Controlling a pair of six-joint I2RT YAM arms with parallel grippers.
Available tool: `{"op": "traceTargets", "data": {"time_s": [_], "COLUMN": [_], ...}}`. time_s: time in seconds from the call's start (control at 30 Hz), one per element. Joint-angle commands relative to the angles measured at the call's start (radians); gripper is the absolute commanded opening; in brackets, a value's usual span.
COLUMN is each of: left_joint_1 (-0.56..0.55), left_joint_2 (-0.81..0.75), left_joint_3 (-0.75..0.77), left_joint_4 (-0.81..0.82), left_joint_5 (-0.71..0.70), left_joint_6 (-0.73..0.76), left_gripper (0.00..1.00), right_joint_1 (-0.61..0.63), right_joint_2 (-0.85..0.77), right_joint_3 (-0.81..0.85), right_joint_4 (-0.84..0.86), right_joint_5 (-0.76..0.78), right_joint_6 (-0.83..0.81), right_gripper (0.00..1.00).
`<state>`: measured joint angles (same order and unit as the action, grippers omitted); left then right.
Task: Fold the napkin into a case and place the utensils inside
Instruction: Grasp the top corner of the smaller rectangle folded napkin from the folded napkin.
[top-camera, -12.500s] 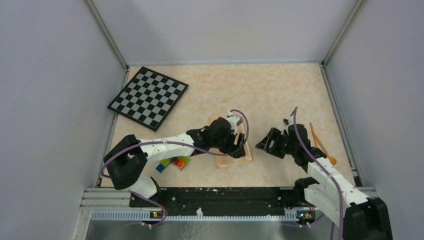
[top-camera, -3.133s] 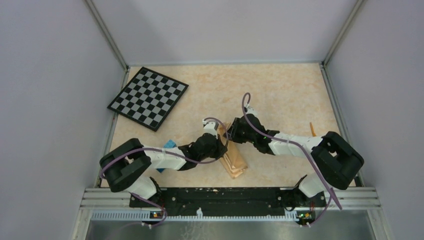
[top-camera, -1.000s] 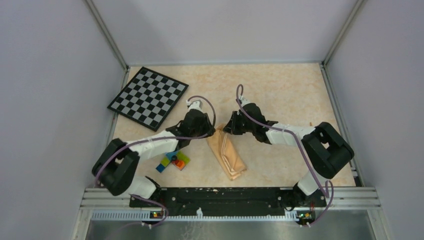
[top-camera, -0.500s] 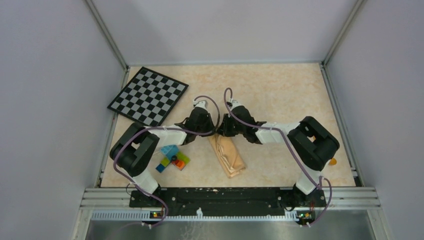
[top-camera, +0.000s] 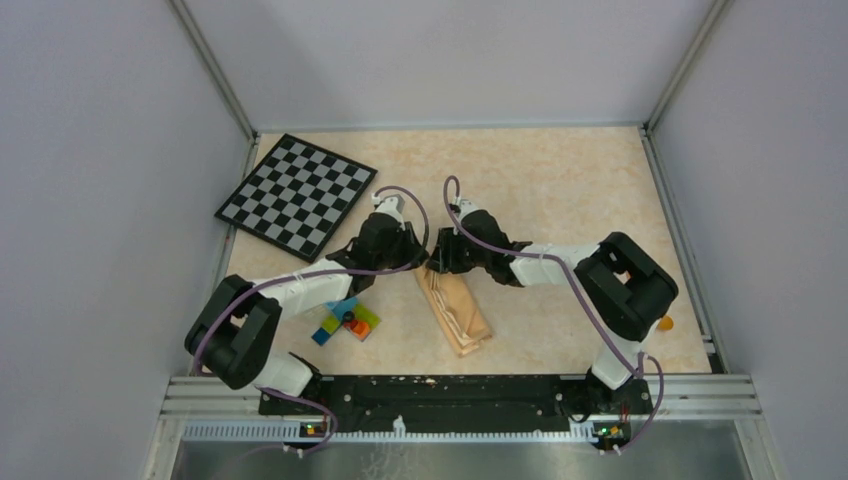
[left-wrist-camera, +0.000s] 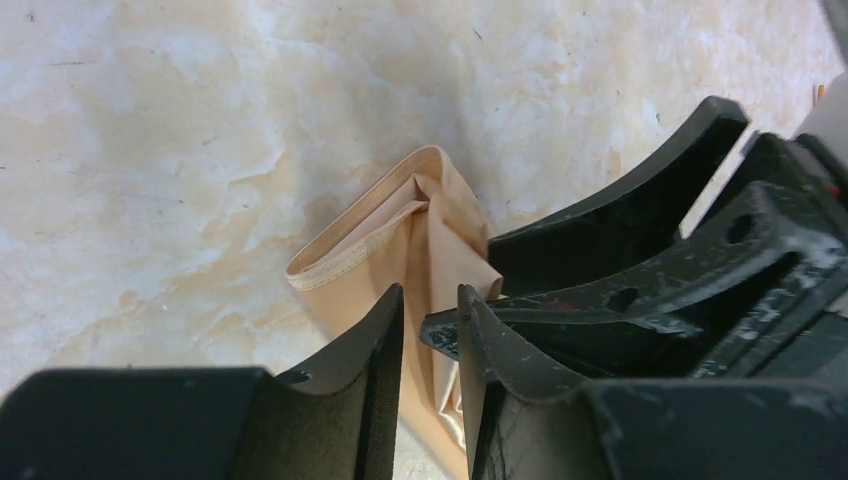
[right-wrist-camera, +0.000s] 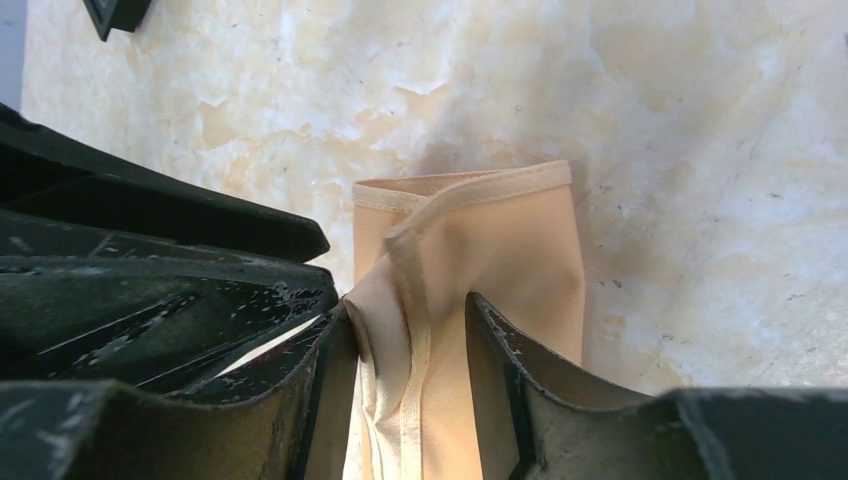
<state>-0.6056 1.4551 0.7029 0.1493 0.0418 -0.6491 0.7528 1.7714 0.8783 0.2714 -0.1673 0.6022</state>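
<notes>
The napkin (top-camera: 460, 315) lies folded into a narrow peach strip, running from the two grippers toward the near edge. My left gripper (top-camera: 416, 262) and right gripper (top-camera: 438, 263) meet nose to nose at its far end. In the left wrist view the left gripper (left-wrist-camera: 428, 290) stands a narrow gap apart over the cloth (left-wrist-camera: 400, 220). In the right wrist view the right gripper (right-wrist-camera: 408, 305) is open, and a raised hemmed fold (right-wrist-camera: 410, 290) stands between its fingers against the left one. Of the utensils only an orange tip (top-camera: 665, 323) shows behind the right arm.
A black-and-white checkerboard (top-camera: 297, 193) lies at the back left. A cluster of coloured toy bricks (top-camera: 345, 321) sits left of the napkin, under the left arm. Metal rails and grey walls bound the table on both sides.
The right gripper closed partway and shifted left to the napkin's far end. The left gripper came in beside it. The napkin turned and shifted toward the near edge.
</notes>
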Motion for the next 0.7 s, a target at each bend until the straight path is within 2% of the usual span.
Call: {"op": "traceTargets", "data": {"time_s": [0.0, 0.33, 0.4, 0.5, 0.6, 0.67], "left_joint_1": [0.005, 0.005, 0.005, 0.006, 0.002, -0.003], "left_joint_2": [-0.042, -0.037, -0.040, -0.045, -0.044, -0.044], "left_joint_3": [-0.031, -0.053, -0.057, -0.057, -0.055, -0.048], "left_joint_4": [0.002, -0.005, -0.006, -0.008, -0.011, -0.013], "left_joint_5": [0.012, 0.016, 0.016, 0.023, 0.040, 0.038], "left_joint_6": [0.021, 0.030, 0.029, 0.028, 0.044, 0.067], "left_gripper": [0.31, 0.33, 0.33, 0.35, 0.46, 0.49], "right_joint_1": [0.009, 0.010, 0.011, 0.011, 0.010, 0.009], "right_joint_2": [-0.066, -0.079, -0.075, -0.063, -0.058, -0.069], "right_joint_3": [0.036, 0.031, 0.033, 0.037, 0.042, 0.041], "right_joint_4": [-0.002, -0.009, -0.004, 0.006, -0.004, -0.027], "right_joint_5": [0.002, 0.006, 0.008, -0.006, -0.008, 0.004], "right_joint_6": [-0.057, -0.090, -0.090, -0.083, -0.071, -0.062], "right_gripper": [0.43, 0.43, 0.35, 0.16, 0.00, 0.00]}}
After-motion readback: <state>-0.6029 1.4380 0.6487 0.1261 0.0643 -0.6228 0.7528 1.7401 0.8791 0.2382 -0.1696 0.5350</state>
